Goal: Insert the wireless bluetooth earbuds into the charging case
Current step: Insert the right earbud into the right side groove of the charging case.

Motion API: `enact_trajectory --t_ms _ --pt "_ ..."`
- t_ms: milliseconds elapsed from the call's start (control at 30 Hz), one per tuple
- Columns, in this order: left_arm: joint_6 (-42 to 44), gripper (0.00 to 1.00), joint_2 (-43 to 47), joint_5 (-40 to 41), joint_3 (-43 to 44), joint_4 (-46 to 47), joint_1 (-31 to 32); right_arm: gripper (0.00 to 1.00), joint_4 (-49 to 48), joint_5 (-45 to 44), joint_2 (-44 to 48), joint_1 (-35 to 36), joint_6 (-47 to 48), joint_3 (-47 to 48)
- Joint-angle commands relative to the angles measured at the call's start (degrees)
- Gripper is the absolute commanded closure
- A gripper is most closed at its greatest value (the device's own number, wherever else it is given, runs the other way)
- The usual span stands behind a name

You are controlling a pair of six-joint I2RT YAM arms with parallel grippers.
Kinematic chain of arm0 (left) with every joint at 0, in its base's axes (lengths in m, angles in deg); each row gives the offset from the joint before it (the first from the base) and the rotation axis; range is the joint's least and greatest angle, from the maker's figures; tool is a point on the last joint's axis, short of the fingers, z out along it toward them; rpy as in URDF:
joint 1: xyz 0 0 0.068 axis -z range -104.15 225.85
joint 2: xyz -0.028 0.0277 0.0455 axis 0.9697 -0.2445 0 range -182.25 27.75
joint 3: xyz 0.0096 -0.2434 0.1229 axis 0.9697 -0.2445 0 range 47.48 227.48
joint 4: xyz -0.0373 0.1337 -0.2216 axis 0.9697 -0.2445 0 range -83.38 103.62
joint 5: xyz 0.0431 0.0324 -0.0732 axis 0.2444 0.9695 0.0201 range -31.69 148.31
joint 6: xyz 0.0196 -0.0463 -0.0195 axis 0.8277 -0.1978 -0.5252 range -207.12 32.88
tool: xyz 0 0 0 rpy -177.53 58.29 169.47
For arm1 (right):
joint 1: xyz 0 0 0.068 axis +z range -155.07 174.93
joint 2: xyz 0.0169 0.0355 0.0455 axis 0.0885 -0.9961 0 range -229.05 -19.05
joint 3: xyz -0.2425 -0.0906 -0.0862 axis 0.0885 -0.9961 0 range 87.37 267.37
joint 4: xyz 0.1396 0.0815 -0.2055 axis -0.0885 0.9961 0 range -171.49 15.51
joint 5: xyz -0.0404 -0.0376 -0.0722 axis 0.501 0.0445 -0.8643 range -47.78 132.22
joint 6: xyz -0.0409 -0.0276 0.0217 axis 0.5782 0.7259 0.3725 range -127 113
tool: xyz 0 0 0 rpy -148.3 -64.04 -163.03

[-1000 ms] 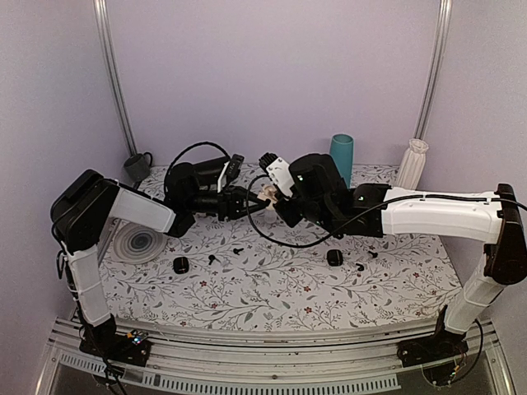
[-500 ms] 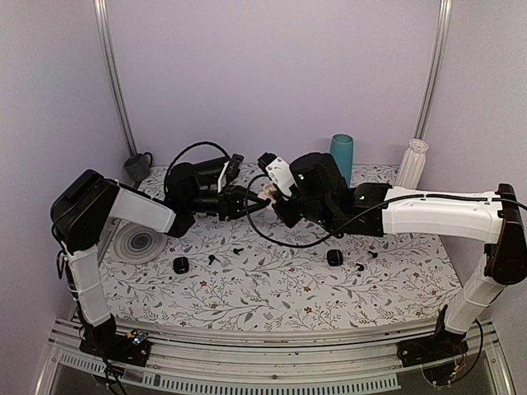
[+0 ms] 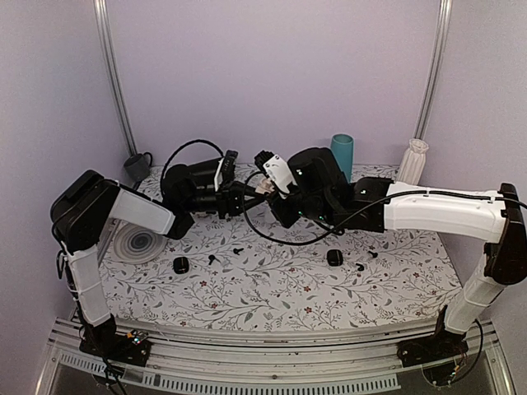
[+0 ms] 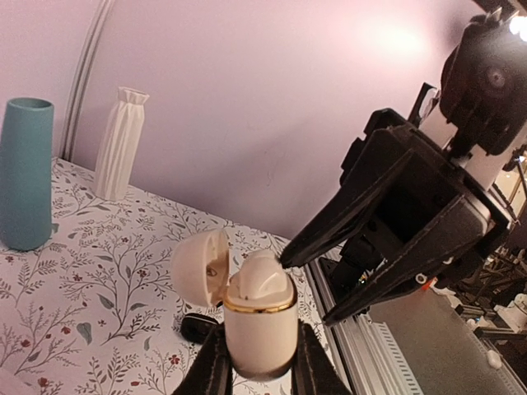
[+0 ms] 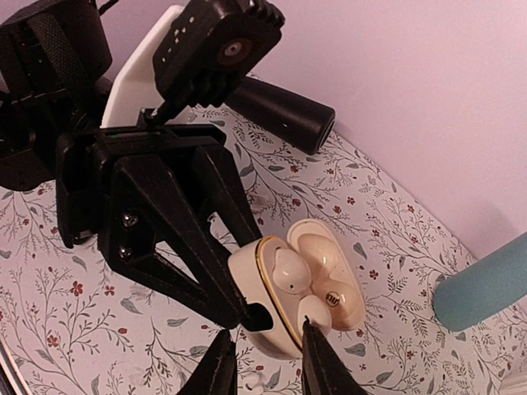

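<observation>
- Two white earbuds (image 5: 288, 267) are seen seated in the cream, gold-rimmed case (image 4: 259, 325), which is hinged open and held upright in the air above the back middle of the table (image 3: 272, 288).
- The case is clamped at its lower sides by the fingers of the left gripper (image 4: 259, 350).
- The right gripper (image 5: 268, 344) is set close against the case from the opposite side. Its fingers are parted and nothing is gripped between them. One tip lies at the nearer earbud, though whether it touches cannot be told.
- On the flowered table below, two black cases (image 3: 179, 265) and a few black earbuds (image 3: 212, 259) are scattered, well apart from the held case.
- A teal vase (image 3: 341, 152) and a white ribbed vase (image 3: 412, 163) are stood along the back edge.
- A grey mug (image 3: 137, 168) is placed in the back left corner, with a ringed disc (image 3: 138, 243) laid nearer, beside the left arm.
</observation>
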Motion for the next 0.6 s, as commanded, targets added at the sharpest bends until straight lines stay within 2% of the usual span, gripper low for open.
enact_trajectory --t_ms 0,567 --pt "1.1 1.0 1.7 1.2 -0.8 5.3 -0.2 0.72 3.3 2.8 -0.5 0.4 -2.5 3.3" --pt "3.6 1.0 1.3 2.0 -1.4 6.9 -0.2 0.67 6.0 11.9 7.4 -6.0 -11.4 4.7"
